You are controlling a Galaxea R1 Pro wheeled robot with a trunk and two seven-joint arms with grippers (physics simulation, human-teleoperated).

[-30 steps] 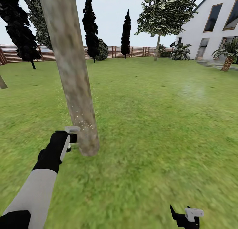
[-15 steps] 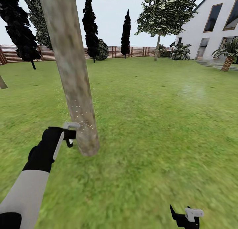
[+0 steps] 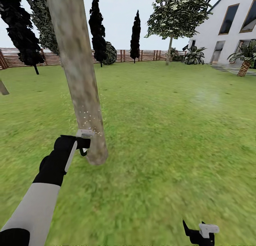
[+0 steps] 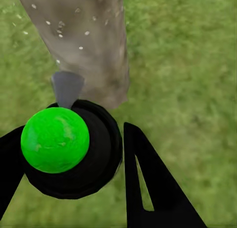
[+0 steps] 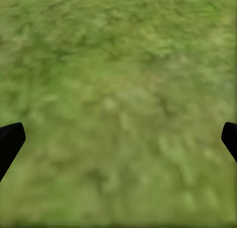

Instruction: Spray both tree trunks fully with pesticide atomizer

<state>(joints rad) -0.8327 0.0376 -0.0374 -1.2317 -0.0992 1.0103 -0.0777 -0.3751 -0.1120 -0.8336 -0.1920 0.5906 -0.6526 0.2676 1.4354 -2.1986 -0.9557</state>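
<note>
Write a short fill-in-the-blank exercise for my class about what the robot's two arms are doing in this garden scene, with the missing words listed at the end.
1. The left gripper holds an atomizer with a bright ____ top.
2. Its nozzle points at the tree trunk, which is dotted with pale ____.
3. The right gripper is open and holds ____, with grass beyond it.

Missing words: green; specks; nothing

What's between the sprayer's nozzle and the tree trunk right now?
Nothing solid. In the left wrist view the atomizer, held in the left gripper, points its grey nozzle at the tree trunk; pale droplets speckle the bark.
</note>
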